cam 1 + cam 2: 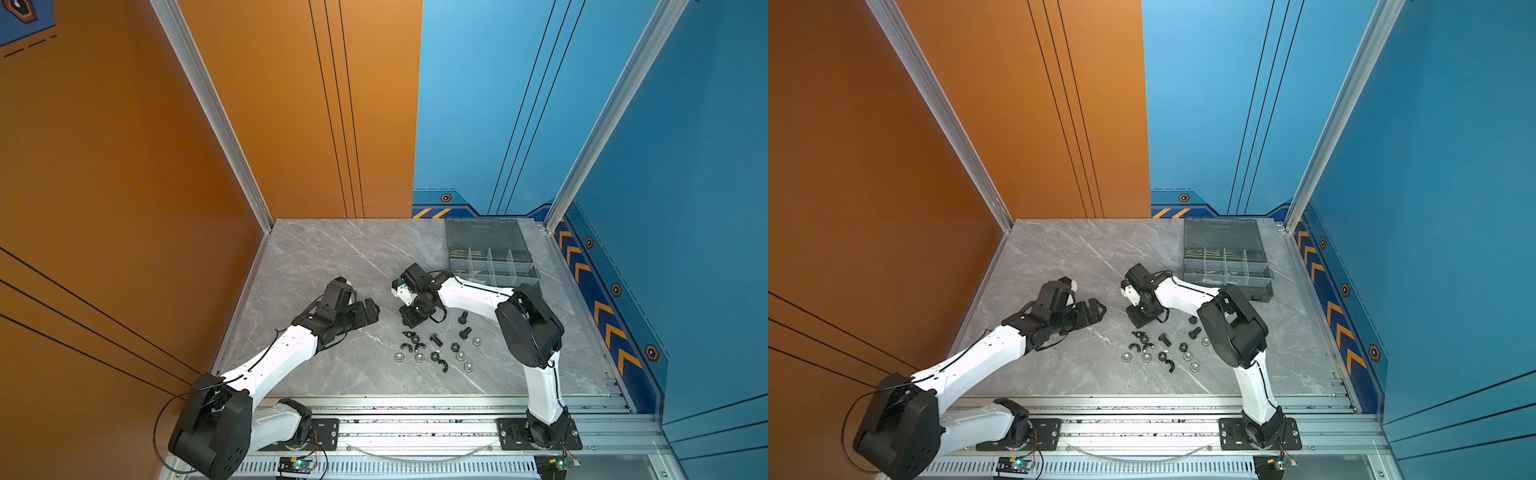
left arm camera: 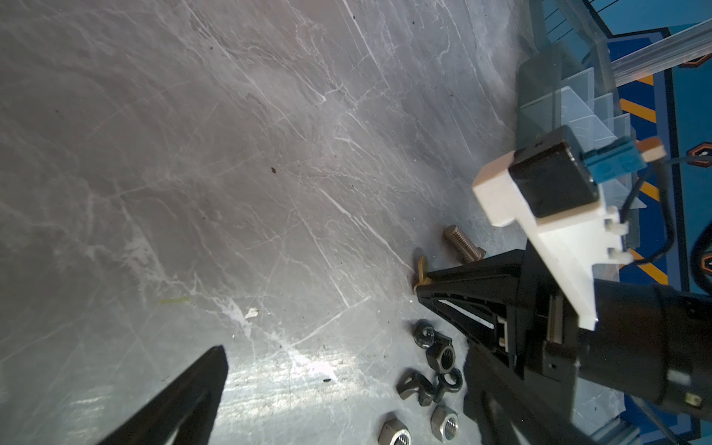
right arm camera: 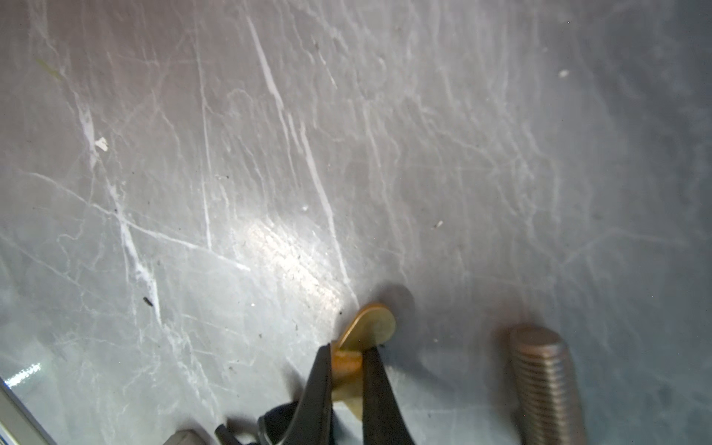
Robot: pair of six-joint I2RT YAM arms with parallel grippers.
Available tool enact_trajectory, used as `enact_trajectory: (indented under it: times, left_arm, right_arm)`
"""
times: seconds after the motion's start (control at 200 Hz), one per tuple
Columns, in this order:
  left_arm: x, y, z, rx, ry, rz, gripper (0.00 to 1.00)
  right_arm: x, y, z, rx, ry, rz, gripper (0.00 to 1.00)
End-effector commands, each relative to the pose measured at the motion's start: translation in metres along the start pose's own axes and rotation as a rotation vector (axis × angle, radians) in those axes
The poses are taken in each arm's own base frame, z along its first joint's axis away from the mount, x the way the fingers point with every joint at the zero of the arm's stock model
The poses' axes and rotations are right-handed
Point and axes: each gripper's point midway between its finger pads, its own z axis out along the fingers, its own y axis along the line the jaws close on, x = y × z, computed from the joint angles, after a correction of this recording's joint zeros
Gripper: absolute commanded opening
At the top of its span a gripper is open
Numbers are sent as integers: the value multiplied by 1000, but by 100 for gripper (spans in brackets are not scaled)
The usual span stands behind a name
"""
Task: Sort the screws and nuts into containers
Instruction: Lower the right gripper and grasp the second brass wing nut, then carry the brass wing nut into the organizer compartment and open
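My right gripper [image 3: 348, 356] points down at the grey marble tabletop [image 3: 269, 154]. Its two black fingers are pinched almost fully together on a brass wing nut [image 3: 375, 323]. They clamp the nut's middle from either side. The nut's long axis runs along my fingers: one flat wing sticks out past the tips and the other lies back between them. I cannot tell whether the nut is resting on the marble or just clear of it.

Just beside my jaws, not touching them, lies the silver screw [image 3: 547, 381]. Its threaded shaft runs roughly parallel to my fingers, with the cut end pointing the way my tips point.

In a top view, the loose nuts and screws [image 1: 436, 349] lie near my jaws, on the side toward my base. The organiser box [image 1: 493, 262] is well apart on the opposite side, beyond my own forearm, with its lid open and its clear-walled compartments facing up.

My left gripper [image 1: 368, 311] hangs apart from the heap, spread wide and empty. It is farther from the box than my right.

As I judge it, the coming move is a lift and a swing away from the heap, over my forearm's side, to a compartment for nuts.
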Motion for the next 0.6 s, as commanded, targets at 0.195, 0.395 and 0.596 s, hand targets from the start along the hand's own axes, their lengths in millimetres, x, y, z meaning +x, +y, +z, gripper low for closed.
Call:
enact_trajectory:
  times: [0.195,0.395,0.596]
  left_arm:
    - [1,-1,6,38,3,-20,98]
    - [0,-6,7,63,2,-25,98]
    - [-2,-14,9,106,-1,-41,98]
  right_arm:
    - [-24,1,-48,-111,-162,5,1]
    - [-40,-33,-98,-82,-281,63,0]
    - [-60,-110,-142,25,-386,234,0]
